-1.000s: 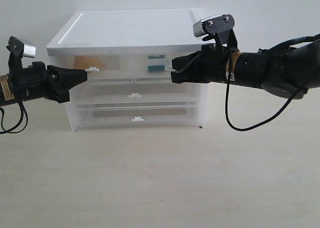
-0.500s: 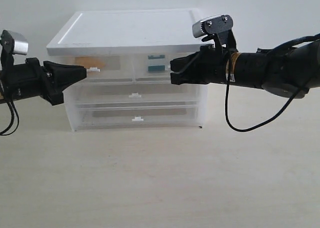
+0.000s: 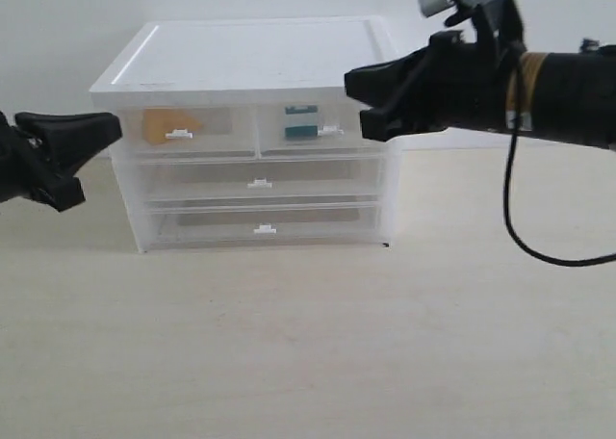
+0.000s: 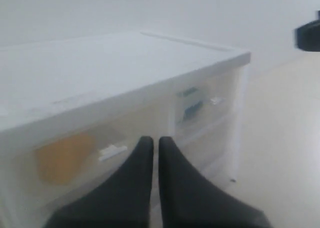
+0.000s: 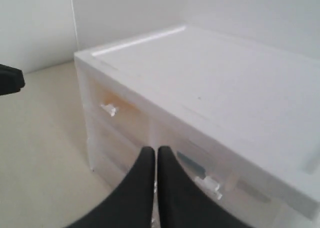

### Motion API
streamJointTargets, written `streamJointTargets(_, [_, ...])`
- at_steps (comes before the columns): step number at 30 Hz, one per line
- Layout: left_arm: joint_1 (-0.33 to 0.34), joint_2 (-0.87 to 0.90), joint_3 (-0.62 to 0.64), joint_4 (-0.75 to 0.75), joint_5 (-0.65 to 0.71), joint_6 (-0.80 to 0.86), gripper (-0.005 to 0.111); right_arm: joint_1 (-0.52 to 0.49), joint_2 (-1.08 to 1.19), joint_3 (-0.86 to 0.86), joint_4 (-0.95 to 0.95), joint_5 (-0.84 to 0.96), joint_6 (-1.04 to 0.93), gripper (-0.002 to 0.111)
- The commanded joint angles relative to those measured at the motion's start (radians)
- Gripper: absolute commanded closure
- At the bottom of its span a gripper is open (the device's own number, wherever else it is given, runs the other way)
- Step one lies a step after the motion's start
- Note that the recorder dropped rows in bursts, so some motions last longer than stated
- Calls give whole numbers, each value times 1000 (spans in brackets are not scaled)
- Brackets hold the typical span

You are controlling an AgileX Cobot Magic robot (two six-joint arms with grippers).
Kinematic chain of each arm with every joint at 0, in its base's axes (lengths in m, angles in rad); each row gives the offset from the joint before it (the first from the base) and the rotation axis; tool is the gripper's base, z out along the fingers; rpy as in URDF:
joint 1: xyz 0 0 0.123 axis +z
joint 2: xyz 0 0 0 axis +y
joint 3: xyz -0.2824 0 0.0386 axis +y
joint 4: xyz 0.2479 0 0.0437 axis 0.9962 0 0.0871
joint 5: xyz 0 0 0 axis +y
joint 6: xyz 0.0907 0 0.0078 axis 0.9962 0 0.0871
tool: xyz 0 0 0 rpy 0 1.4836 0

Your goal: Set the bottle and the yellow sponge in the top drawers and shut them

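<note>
The white-topped cabinet (image 3: pixel 252 59) stands at the back with both top drawers pushed in flush. The yellow sponge (image 3: pixel 166 124) shows through the left top drawer (image 3: pixel 183 131), also as an orange blur (image 4: pixel 62 158). The teal bottle (image 3: pixel 300 128) lies inside the right top drawer (image 3: pixel 322 131), seen too in the left wrist view (image 4: pixel 192 109) and the right wrist view (image 5: pixel 187 160). My left gripper (image 3: pixel 111 129) is shut and empty, left of the cabinet, apart from it. My right gripper (image 3: pixel 356 97) is shut and empty, raised at the cabinet's upper right corner.
Two full-width translucent drawers (image 3: pixel 258 182) sit below the top pair, both closed. Pale tabletop (image 3: pixel 308 343) stretches in front of the cabinet. A black cable (image 3: pixel 539 251) hangs from the right arm. A white wall is behind.
The left gripper has pulled back leftward from the left drawer's handle. The right gripper has lifted and drawn right, away from the right drawer's front.
</note>
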Motion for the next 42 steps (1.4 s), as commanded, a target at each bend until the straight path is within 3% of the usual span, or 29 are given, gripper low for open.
streamJointTargets(1, [5, -171, 103, -285, 146, 78, 103, -10, -199, 122, 219, 123, -172, 108])
streamJointTargets(4, [5, -308, 161, -394, 257, 91, 103, -10, -321, 200, 330, 150, -247, 108])
streamJointTargets(10, [5, -624, 252, -524, 456, 91, 103, -10, -565, 360, 371, 194, -231, 108])
streamJointTargets(24, [5, -1248, 464, -522, 490, -23, 103, -10, -1108, 641, 387, 345, -135, 108])
streamJointTargets(28, [5, -1404, 516, -522, 563, -73, 103, -10, -1221, 696, 385, 373, -123, 108])
streamJointTargets(35, [5, -1575, 554, -522, 753, -73, 103, -10, -1317, 743, 385, 393, -123, 108])
streamJointTargets(42, [5, -1575, 559, -522, 756, -63, 103, -10, -1315, 743, 385, 455, -122, 108])
